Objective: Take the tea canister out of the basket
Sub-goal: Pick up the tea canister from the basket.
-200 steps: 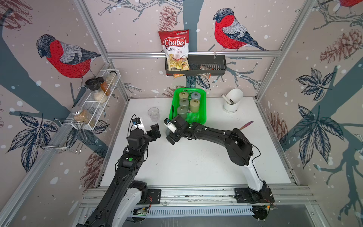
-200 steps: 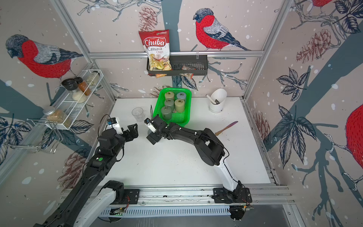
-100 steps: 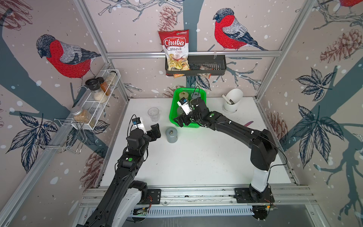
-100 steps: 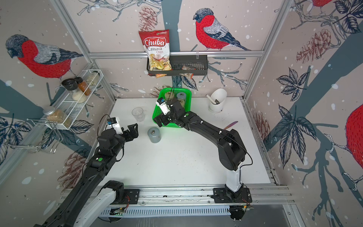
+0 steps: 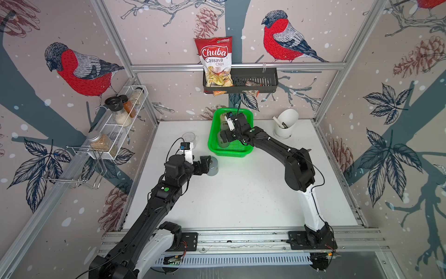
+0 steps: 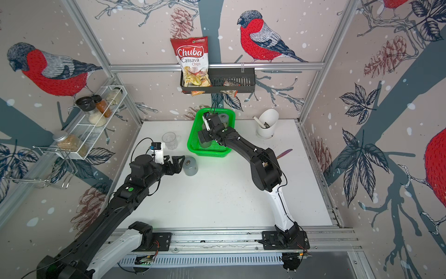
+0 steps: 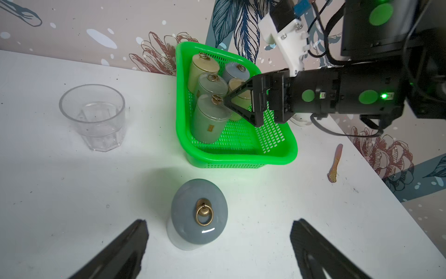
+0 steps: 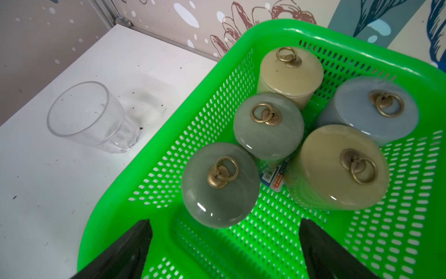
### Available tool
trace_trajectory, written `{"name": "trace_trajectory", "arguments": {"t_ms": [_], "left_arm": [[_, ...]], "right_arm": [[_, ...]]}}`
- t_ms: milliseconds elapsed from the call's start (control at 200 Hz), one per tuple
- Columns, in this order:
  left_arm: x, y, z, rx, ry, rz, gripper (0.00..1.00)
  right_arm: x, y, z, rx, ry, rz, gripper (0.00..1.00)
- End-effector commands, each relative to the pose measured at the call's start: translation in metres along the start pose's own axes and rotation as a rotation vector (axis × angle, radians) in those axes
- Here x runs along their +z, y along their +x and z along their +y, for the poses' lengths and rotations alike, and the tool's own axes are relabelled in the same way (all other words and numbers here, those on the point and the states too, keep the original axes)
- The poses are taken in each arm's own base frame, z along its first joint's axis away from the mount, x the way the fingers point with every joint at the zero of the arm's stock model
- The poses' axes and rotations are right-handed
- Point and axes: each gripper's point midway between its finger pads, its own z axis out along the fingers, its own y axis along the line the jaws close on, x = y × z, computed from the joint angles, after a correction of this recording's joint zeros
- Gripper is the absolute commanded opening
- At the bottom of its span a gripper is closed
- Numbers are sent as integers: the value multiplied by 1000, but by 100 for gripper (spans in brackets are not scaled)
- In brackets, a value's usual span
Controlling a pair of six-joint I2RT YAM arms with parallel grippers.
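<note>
Right gripper (image 8: 225,223) back over basket (image 8: 103,217) — jaws wide, empty; left gripper (image 7: 219,223) likewise spread, by grey canister (image 7: 190,217) on table (image 7: 72,193).

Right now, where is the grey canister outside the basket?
In a top view the grey canister stands on the table, left of centre, between the green basket and the open left gripper.

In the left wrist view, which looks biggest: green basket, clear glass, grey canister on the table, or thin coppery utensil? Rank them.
1. green basket
2. clear glass and grey canister: alike; the canister sits nearer the camera, so unranked
3. thin coppery utensil
</note>
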Motion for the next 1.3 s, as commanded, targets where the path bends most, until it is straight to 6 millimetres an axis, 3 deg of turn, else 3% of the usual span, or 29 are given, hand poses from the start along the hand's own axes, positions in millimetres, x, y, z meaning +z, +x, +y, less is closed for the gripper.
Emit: {"name": "trace_trajectory", "arguments": {"t_ms": [0, 400, 735, 1051, 1296], "left_arm": [[-2, -10, -9, 34, 39, -29, 96], [-3, -9, -2, 33, 1, -30, 97], [-3, -11, 0, 37, -15, -31, 97], [-1, -10, 2, 43, -23, -24, 97], [1, -9, 2, 44, -25, -18, 97]], "right_arm": [[10, 3, -4, 34, 11, 21, 100], [39, 15, 11, 26, -35, 36, 100], [62, 20, 13, 26, -31, 46, 100], [73, 28, 14, 23, -40, 51, 99], [78, 29, 12, 20, -39, 47, 91]]}}
